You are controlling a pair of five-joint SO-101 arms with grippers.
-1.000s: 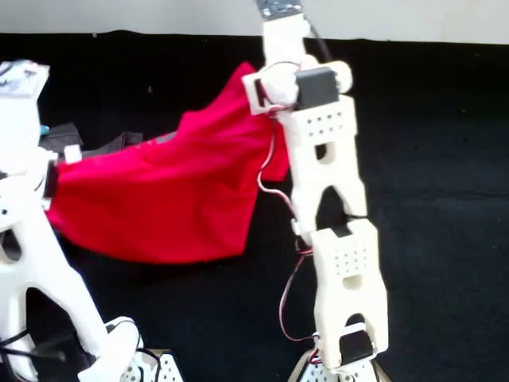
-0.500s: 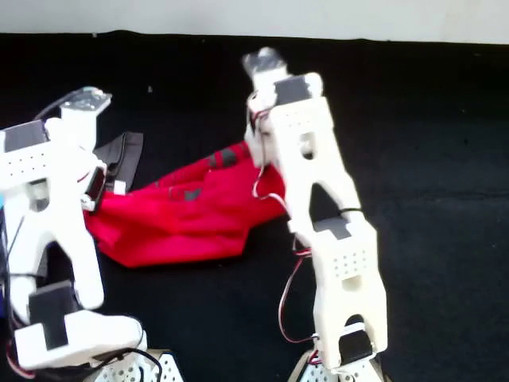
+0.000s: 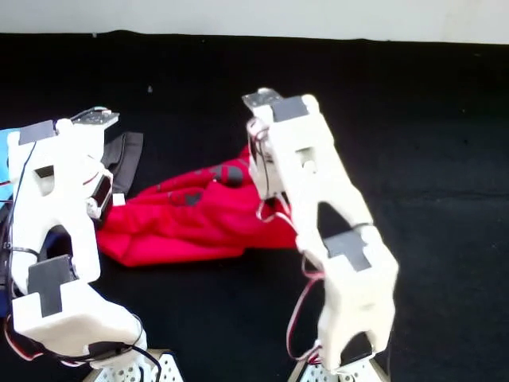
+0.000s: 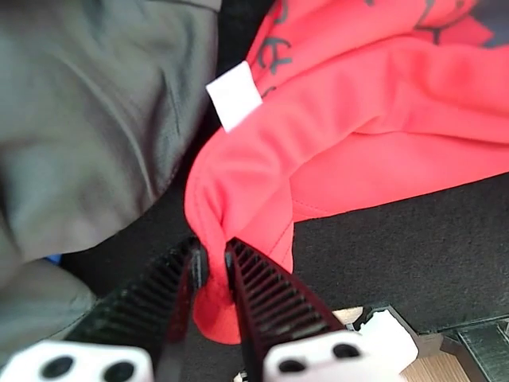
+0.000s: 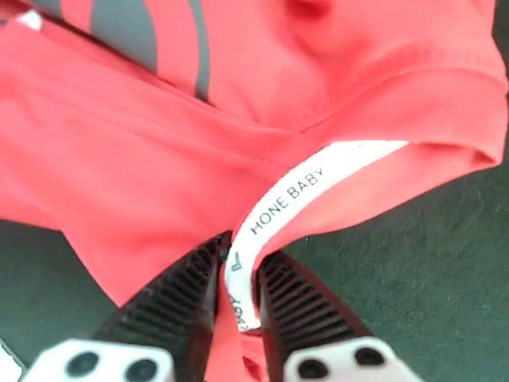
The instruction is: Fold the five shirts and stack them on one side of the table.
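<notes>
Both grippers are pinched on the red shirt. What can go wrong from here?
1. The right gripper pinches the white label along with a little of the red shirt. A pull may slip off or strain the label.
2. The left gripper grips a small bunched corner, which may slide out.
3. The shirt lies against the grey garment, which might get dragged along.

Red shirt [image 3: 187,219]: soft matt cloth, creased. Grey shirt [image 4: 87,103]: matt cloth too. Label [image 5: 310,187]: white woven tape. Left gripper [image 4: 213,251] & right gripper [image 5: 241,251]: black ribbed plastic jaws, white matt plastic bodies. Table cover [image 3: 429,159] looks black, matt, felt-like.
</notes>
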